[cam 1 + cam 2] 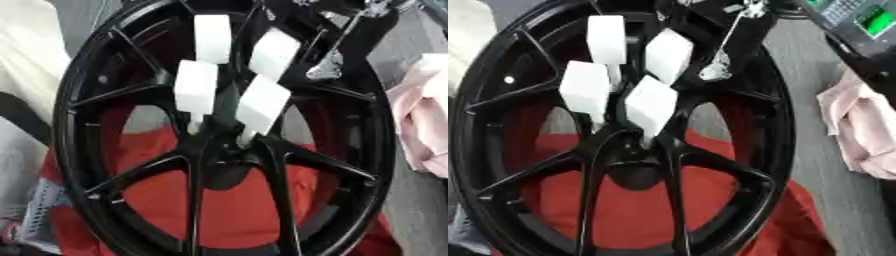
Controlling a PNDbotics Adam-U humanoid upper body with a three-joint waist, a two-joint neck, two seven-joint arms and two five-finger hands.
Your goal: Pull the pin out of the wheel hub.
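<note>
Four white block-topped pins stand bunched at the hub (219,150) of a black wheel (83,100). They sit just above its centre, among the upper spokes. The two nearer pins, one on the left (194,87) and one on the right (262,102), run down on thin stems into the hub. The two farther ones (213,37) (274,54) stand behind them, further up from the hub. All four look seated, so I judge that no pin is out yet and the job is at the reaching stage. The robot's right hand (717,67) comes in above and to the right of the hub, close beside the far right pin. It shows as black with a silver link, and it blends into the dark rim. I cannot tell how far it is open, but it does not have hold of anything. The left hand is nowhere to be seen. Next, to my eye, the hand needs to close on one white block and draw it straight along its stem, away from the hub, without knocking the others. A red cloth (166,200) shows through the spokes below the hub. A pink cloth (859,130) lies well to the right of it.
</note>
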